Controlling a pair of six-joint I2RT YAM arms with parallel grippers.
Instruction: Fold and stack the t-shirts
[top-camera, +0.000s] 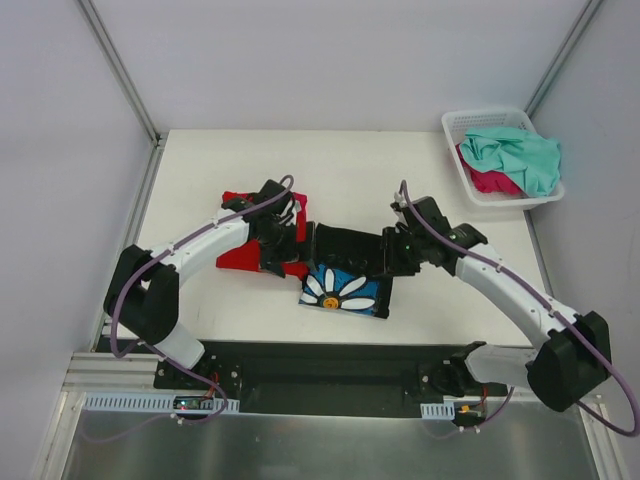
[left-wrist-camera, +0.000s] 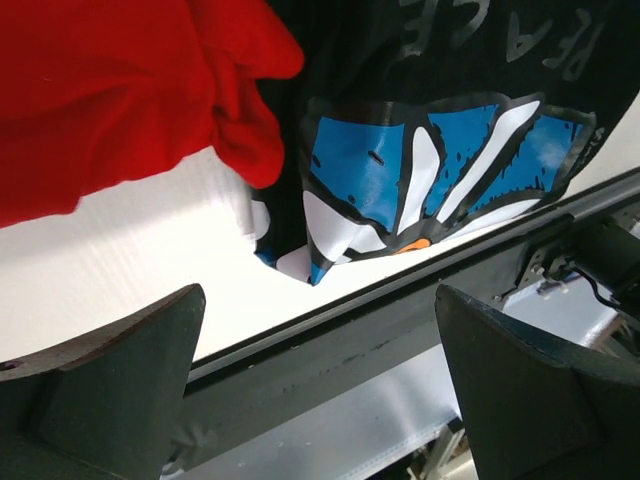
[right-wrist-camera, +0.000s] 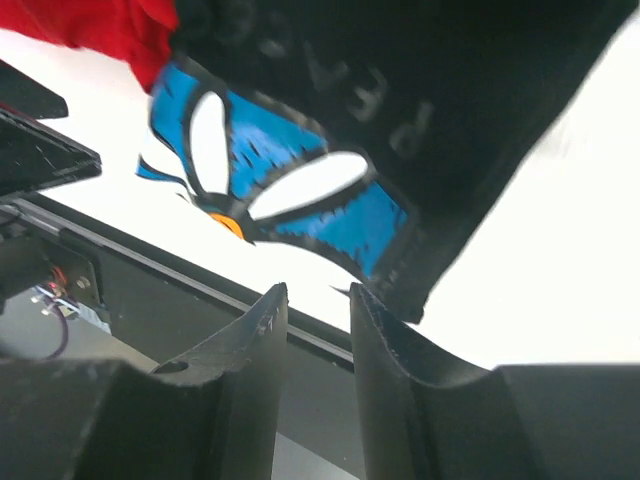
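Black fingers of the right gripper (right-wrist-camera: 315, 300) are seen narrowly parted, with no cloth between them; only the dark rail (right-wrist-camera: 170, 290) at the table's near edge shows through the gap. Just past the tips, at one o'clock in the wrist view, the hem corner of the black t-shirt (right-wrist-camera: 440, 130) is found, with its daisy print (right-wrist-camera: 290, 185) at eleven o'clock. The left gripper (left-wrist-camera: 318, 300) is held wide apart and empty. The red t-shirt (left-wrist-camera: 100, 100) is seen at ten o'clock from it.

From above, the black t-shirt is laid folded at the centre of the table (top-camera: 250, 310), touching the red one at its nine o'clock side. The teal t-shirt (top-camera: 520, 155) and the magenta t-shirt (top-camera: 488, 182) are heaped in the white basket (top-camera: 455, 122) at two o'clock — well apart from both arms.

The step in hand is judged to be the squaring of the black t-shirt's fold. It would be done well if the right fingers were kept clear of the hem corner when drawn away, so that the fold is not dragged. Any fresh pinch is best taken through all the layers at an edge, and the red t-shirt should be left undisturbed — a snag there would undo both.
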